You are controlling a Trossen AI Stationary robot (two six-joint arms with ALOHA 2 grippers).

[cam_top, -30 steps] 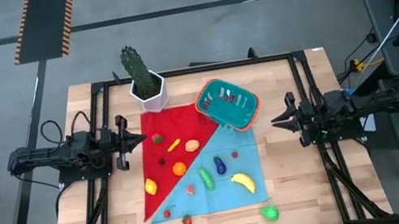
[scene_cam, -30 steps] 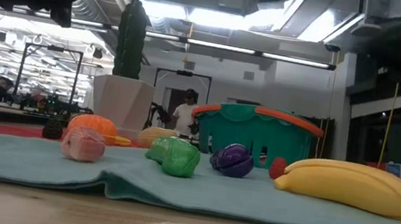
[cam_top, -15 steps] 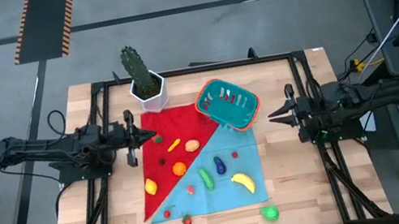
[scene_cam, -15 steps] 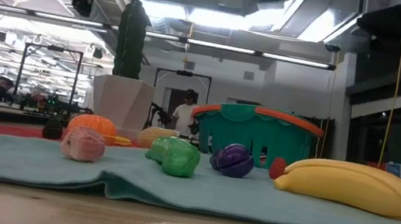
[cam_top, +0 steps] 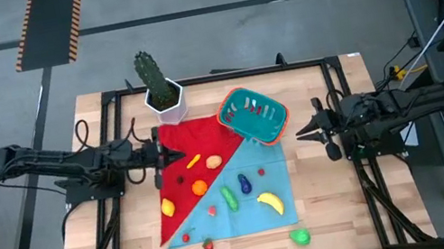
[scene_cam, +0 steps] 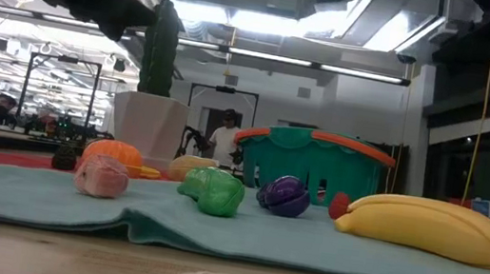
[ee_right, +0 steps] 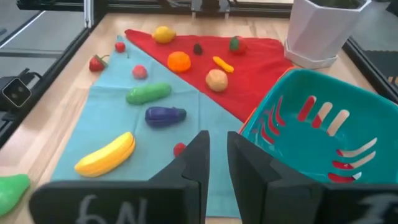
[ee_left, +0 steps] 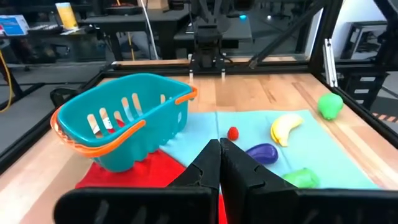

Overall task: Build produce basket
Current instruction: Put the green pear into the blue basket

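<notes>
Left gripper point(cam_top: 174, 154) shut, empty, high above table, long axis slanting across red cloth point(cam_top: 190, 190); produce loose on cloths; basket point(cam_top: 253, 115) empty; right gripper point(cam_top: 302, 135) slightly ajar, empty, near basket.

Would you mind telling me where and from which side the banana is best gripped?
Probably across the middle of the banana, coming straight down. It lies flat on the blue cloth as a long curved body with tapering ends; the middle is thickest, and fingers set across its narrow width should close evenly. Nothing touches it.
</notes>
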